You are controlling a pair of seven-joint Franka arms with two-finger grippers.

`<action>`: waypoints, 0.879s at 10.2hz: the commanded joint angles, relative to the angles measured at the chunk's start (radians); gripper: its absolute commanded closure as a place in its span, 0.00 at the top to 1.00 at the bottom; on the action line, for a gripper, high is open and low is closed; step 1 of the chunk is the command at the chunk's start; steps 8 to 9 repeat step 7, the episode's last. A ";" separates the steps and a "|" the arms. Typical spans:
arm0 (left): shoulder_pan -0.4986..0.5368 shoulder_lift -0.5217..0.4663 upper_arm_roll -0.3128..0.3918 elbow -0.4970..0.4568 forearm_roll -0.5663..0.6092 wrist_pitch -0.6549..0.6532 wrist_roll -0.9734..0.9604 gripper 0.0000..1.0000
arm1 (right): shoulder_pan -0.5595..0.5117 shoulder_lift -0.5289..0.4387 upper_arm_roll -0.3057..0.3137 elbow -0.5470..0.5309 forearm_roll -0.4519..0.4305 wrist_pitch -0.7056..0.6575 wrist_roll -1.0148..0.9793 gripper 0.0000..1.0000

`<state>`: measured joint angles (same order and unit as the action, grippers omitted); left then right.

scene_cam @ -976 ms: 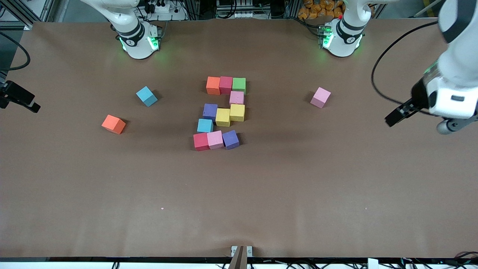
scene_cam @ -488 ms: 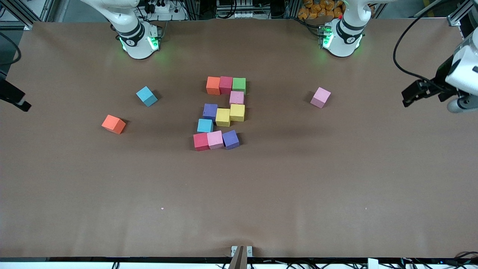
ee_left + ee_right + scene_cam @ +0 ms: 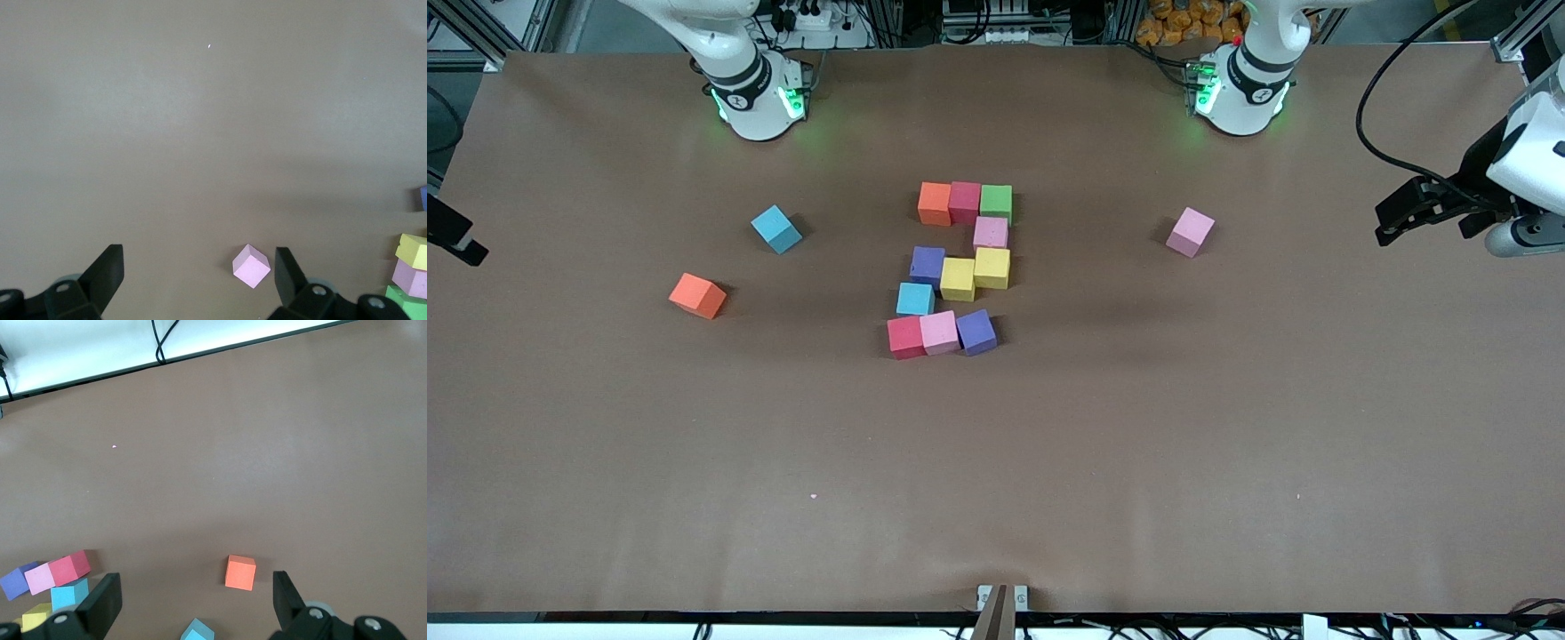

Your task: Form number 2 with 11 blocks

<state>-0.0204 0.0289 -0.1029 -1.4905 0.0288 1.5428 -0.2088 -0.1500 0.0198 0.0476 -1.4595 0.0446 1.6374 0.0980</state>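
Blocks (image 3: pixel 957 267) already form the 2 mid-worktop; both empty end effectors, left (image 3: pixel 199 270) and right (image 3: pixel 195 597), gape at opposite worktop ends.

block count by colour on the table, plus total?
orange blocks: 2
red blocks: 2
green blocks: 1
pink blocks: 3
purple blocks: 2
yellow blocks: 2
light blue blocks: 2
total: 14
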 commanded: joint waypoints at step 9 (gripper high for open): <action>0.002 0.002 -0.009 0.006 -0.059 -0.007 0.023 1.00 | 0.035 0.020 0.011 0.007 0.012 -0.060 0.005 1.00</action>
